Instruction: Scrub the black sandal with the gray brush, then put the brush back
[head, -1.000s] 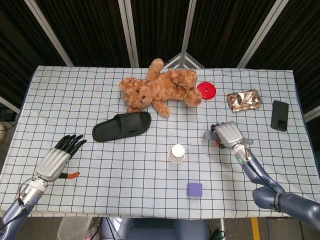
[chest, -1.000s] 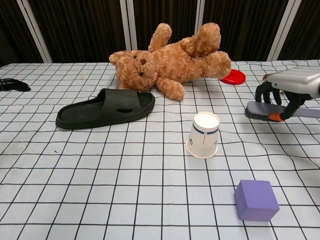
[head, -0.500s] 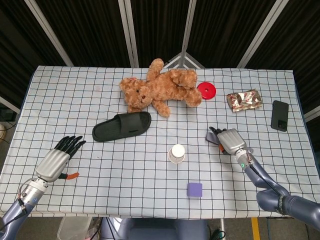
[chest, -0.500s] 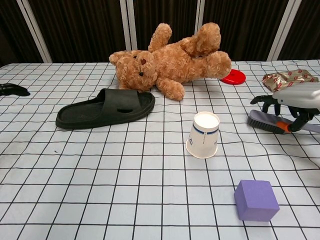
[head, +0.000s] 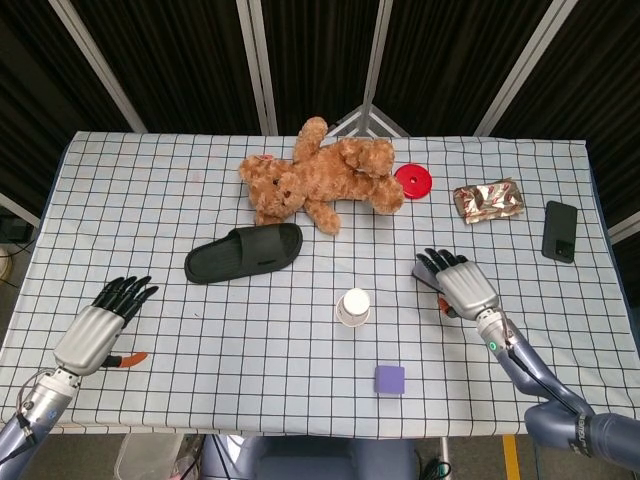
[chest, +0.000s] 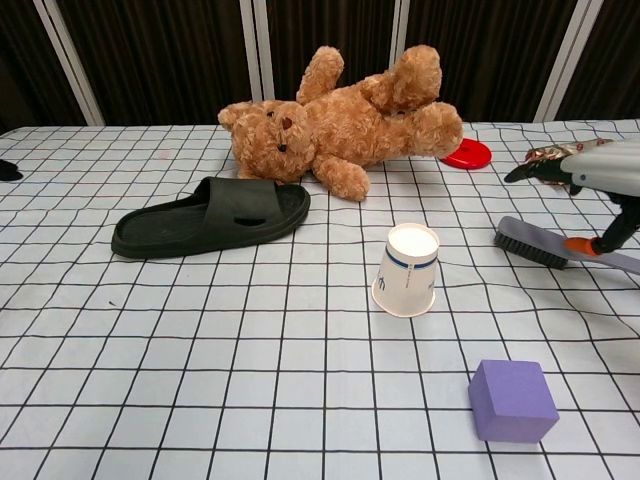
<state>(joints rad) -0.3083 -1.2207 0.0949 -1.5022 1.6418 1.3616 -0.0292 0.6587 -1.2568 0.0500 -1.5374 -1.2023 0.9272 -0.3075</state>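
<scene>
The black sandal (head: 243, 252) (chest: 210, 215) lies sole down on the checked cloth, left of centre, in front of the teddy bear. The gray brush (chest: 535, 247) lies flat on the cloth at the right, bristles down, handle pointing right. My right hand (head: 460, 285) (chest: 598, 178) hovers just above it with fingers spread and holds nothing; only the thumb reaches down near the handle. In the head view this hand hides most of the brush. My left hand (head: 95, 325) is open near the front left corner, a short way from the sandal, fingers stretched out.
A brown teddy bear (head: 320, 175) lies behind the sandal, with a red lid (head: 412, 181) to its right. An upturned paper cup (chest: 407, 269) and a purple cube (chest: 513, 400) stand mid-table. A foil packet (head: 488, 201) and a black phone (head: 559, 231) lie at the far right.
My right hand has let go of the brush and lifted its fingers; the brush now lies on the cloth. My left hand has drawn back only slightly toward the front left edge.
</scene>
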